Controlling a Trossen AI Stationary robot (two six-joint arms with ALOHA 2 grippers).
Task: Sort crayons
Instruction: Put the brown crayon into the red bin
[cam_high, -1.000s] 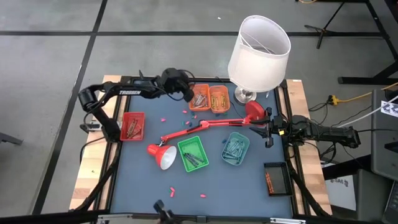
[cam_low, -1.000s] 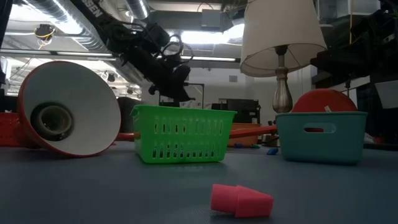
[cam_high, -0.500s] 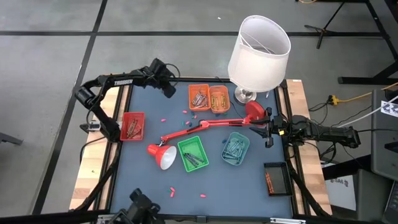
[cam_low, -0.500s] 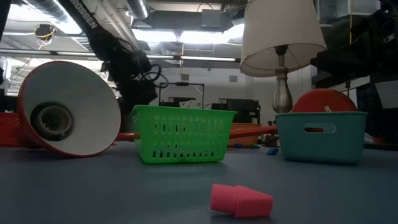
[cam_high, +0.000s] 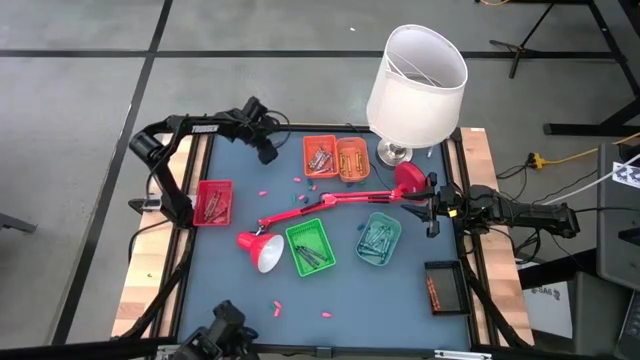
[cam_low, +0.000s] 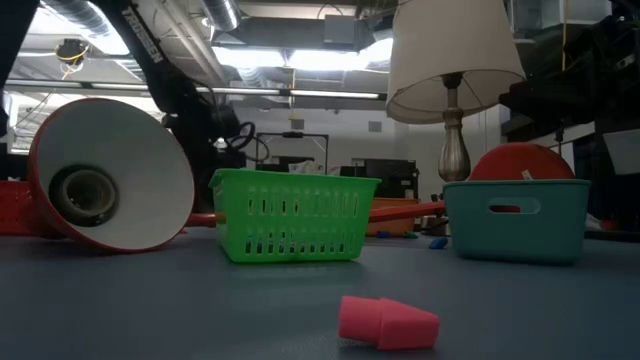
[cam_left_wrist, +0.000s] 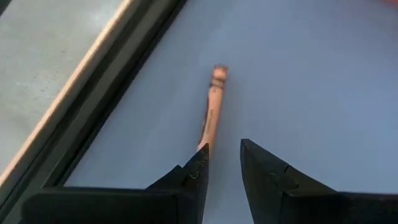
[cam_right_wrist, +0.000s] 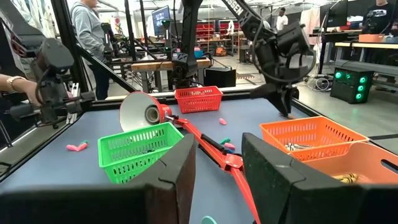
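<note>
The left pincer (cam_high: 266, 152) had pulled back from above the orange tray (cam_high: 320, 157) to the bench's (cam_high: 230, 290) far left corner, just inside the dark rim. Its fingers stood slightly apart, empty, over bare blue surface. One orange crayon (cam_left_wrist: 214, 106) lay flat just ahead of them, alongside the rim, paper-wrapped. Other crayons (cam_high: 212, 203) lay sorted in the coloured trays. The right pincer (cam_high: 431, 210) waited open at the right edge.
</note>
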